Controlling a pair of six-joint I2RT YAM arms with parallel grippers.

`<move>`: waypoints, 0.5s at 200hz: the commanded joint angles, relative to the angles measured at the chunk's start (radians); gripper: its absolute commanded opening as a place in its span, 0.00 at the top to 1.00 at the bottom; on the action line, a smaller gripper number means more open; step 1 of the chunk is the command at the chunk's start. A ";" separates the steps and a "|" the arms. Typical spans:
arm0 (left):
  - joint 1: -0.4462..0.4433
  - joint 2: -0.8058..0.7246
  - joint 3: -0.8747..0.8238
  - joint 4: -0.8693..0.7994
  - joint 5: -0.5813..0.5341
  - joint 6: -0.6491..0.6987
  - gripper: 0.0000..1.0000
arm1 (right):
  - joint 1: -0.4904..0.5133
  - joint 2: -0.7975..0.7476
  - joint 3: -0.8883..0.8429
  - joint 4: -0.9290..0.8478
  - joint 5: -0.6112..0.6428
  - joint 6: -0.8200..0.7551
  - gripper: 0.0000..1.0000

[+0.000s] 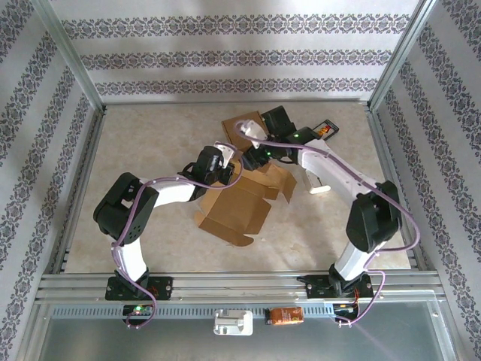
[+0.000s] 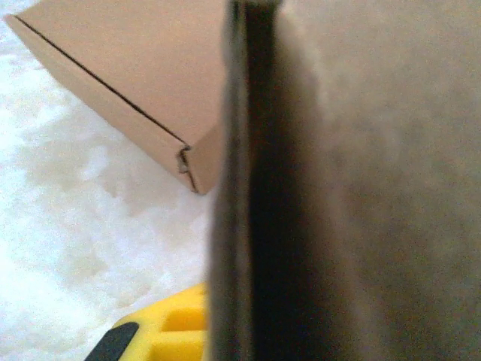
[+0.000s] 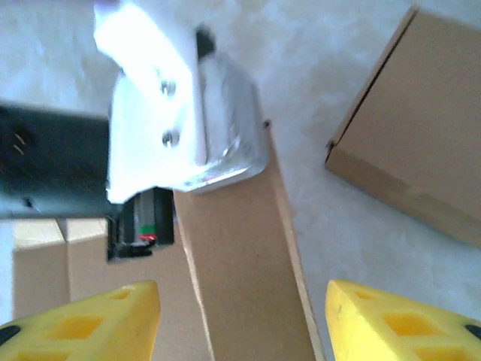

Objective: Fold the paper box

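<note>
Jaws of the left gripper [image 1: 224,167] pinch an upright flap [image 3: 240,263] of the part-folded brown cardboard box [image 1: 237,207] at mid-table [image 1: 150,135]. Right wrist view: the right gripper [image 3: 240,323] is spread astride that flap. The wrist views show a closed brown carton [image 2: 143,68] nearby.

Pale mottled table [image 1: 150,143], brown paper box [image 1: 237,207] spread open near its middle, second cardboard box [image 1: 239,122] just behind it
</note>
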 commanded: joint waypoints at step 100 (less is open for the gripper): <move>-0.034 -0.169 -0.146 0.092 -0.074 -0.021 0.35 | -0.076 -0.384 -0.306 0.068 0.121 1.106 0.39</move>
